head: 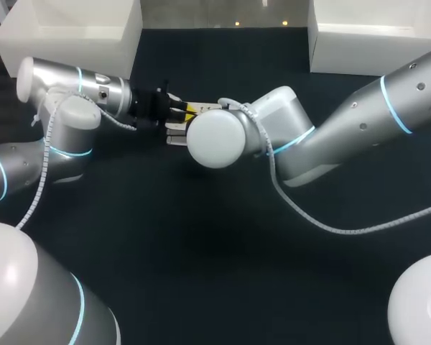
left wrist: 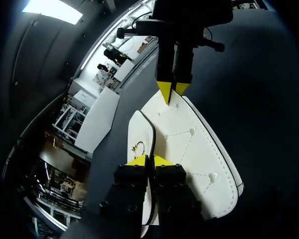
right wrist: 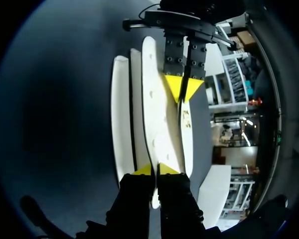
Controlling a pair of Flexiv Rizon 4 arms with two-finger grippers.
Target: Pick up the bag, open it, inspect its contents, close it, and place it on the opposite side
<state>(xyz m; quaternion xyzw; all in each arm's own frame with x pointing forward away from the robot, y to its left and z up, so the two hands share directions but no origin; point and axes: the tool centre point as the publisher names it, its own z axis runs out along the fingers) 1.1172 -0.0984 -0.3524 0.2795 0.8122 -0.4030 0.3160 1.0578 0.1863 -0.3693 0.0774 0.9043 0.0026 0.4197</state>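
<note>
Bag [left wrist: 194,149]: white, with stitched lines and small studs on its broad face. You have it strung between both claws in the upper middle of the head view, and most of it is hidden there under the right arm [head: 215,136]. Whether it clears the dark table [head: 201,266] you cannot tell.

Left gripper [left wrist: 149,160]: the yellow tips are pinched almost together on a thin white panel at the near end of the bag, with a dark edge running between them. A small gold fitting [left wrist: 138,147] sits on that panel just ahead of the tips.

Right gripper [right wrist: 157,169]: its tips are likewise nearly closed, clamped on the edge of a panel at the opposite end. From this wrist the bag shows edge-on, as several white layers fanned side by side, and the left claw bites the far end.

The two claws face each other along the bag's length.

Two white boxes [head: 72,32] stand at the upper left and upper right of the head view, well apart from the bag.
</note>
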